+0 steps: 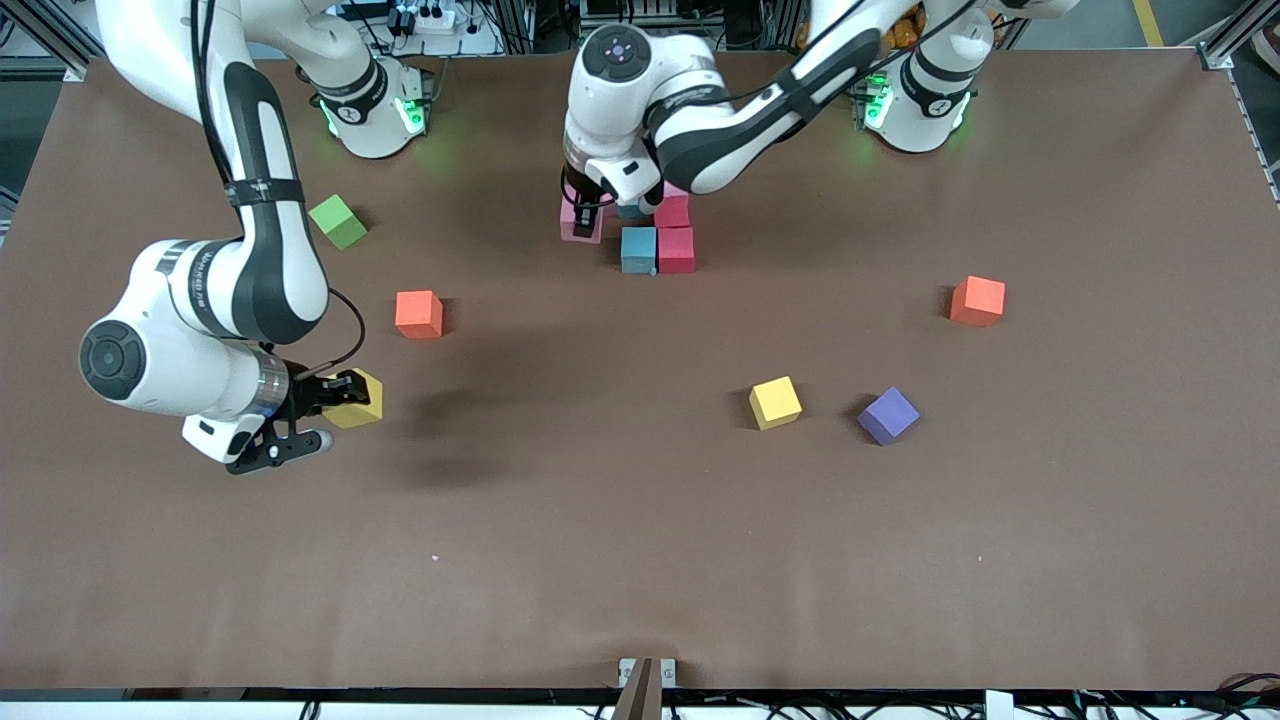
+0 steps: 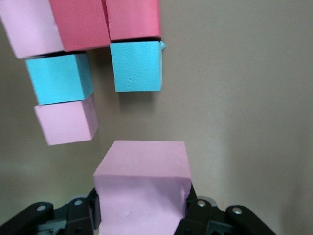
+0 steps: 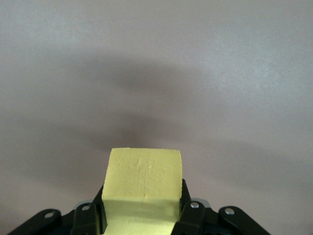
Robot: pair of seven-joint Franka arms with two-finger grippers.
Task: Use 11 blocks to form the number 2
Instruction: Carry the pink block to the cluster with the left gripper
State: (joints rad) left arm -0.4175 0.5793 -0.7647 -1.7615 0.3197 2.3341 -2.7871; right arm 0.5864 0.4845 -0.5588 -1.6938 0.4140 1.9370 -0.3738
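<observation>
The left gripper (image 1: 585, 215) is pinching a pink cube (image 2: 142, 188) just beside the half-built digit (image 1: 655, 240). The right gripper (image 1: 330, 395) is clamping a yellow cube (image 3: 143, 188), well apart from it over the tabletop (image 1: 640, 520).

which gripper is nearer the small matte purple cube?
Left. The left gripper, holding a pink cube, is at the cube cluster; the right gripper, holding a yellow cube, is at the right arm's end, farther from the purple cube.
</observation>
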